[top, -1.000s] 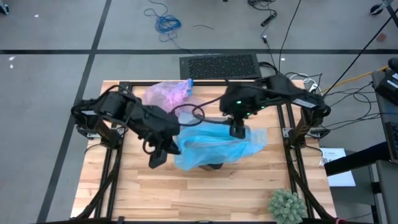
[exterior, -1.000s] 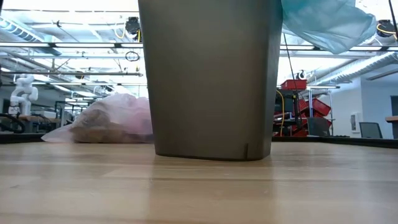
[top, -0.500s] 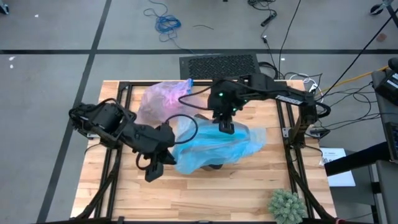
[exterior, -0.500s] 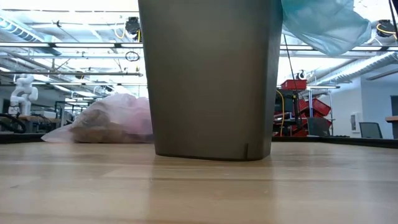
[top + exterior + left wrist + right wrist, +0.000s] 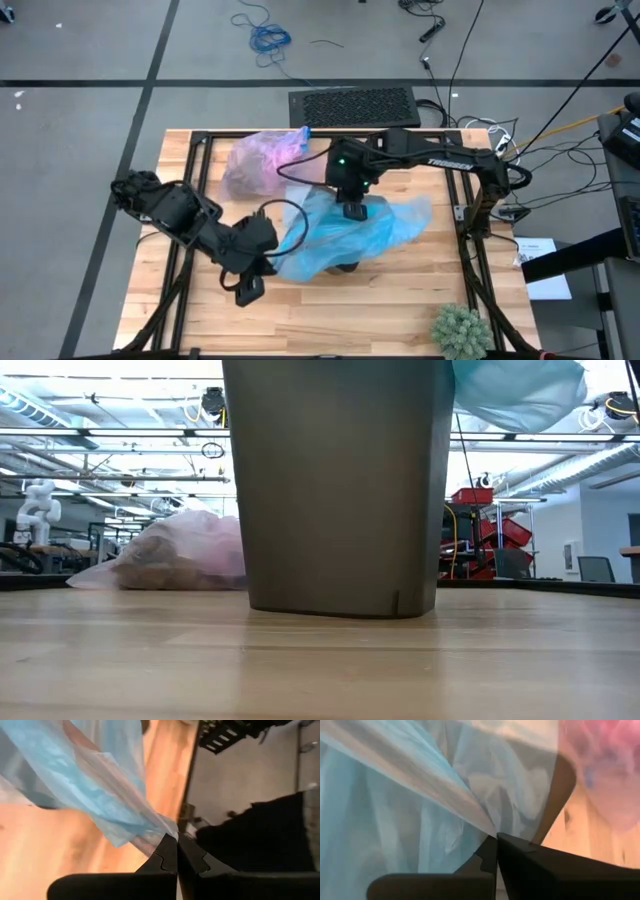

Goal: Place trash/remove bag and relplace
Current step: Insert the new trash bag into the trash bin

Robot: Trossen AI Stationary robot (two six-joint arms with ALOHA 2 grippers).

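— Right claw just snapped shut on the blue bag, over the bin's far side.

— And the left claw?

— It's dragged its pinched corner out toward the bench's front-left; the film's stretching wide now.

— So the mouth's opening. The old pink bag?

— Full of trash, parked by the bench's back edge.

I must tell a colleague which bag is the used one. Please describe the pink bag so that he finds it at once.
Start from the wooden table and find the bin near its middle, draped in a light blue bag. Behind the bin, toward the table's far edge, the pink bag lies slumped on the wood. It alone is lavender-pink and bulges with brown wads.
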